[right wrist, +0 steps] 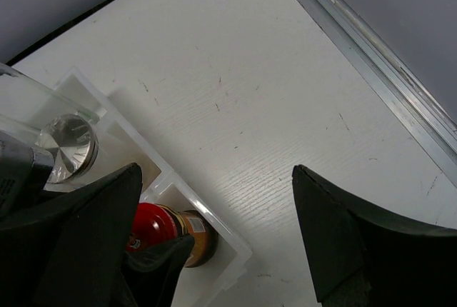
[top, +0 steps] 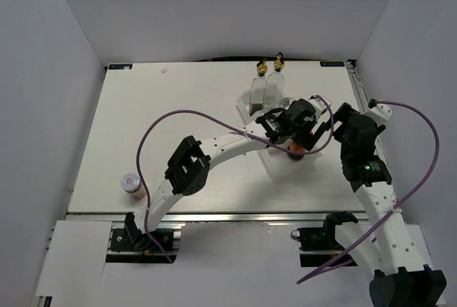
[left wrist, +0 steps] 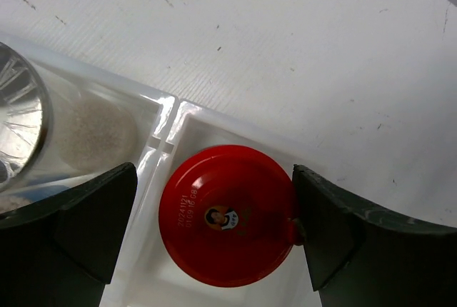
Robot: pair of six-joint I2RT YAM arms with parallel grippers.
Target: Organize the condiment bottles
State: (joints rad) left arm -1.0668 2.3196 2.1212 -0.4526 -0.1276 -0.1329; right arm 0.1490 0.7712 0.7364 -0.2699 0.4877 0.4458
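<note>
A red-capped brown jar (left wrist: 227,214) stands upright in the end compartment of the white tray (left wrist: 166,134). My left gripper (left wrist: 214,239) is open and straddles the cap; its right finger (left wrist: 335,239) sits at the cap's edge, and a gap shows on the left. A silver-lidded cylinder (left wrist: 18,118) stands in the neighbouring compartment. From above, my left gripper (top: 291,139) hovers over the jar (top: 295,152). Two glass bottles (top: 268,82) stand at the tray's far end. A short pale-lidded jar (top: 131,182) stands alone at the near left. My right gripper (right wrist: 214,239) is open and empty beside the tray.
The right wrist view shows the jar (right wrist: 193,239), the silver lid (right wrist: 68,143), and the table's metal right edge (right wrist: 371,43). The white enclosure walls ring the table. My right gripper (top: 319,127) is close to the left one, beside the tray (top: 273,168).
</note>
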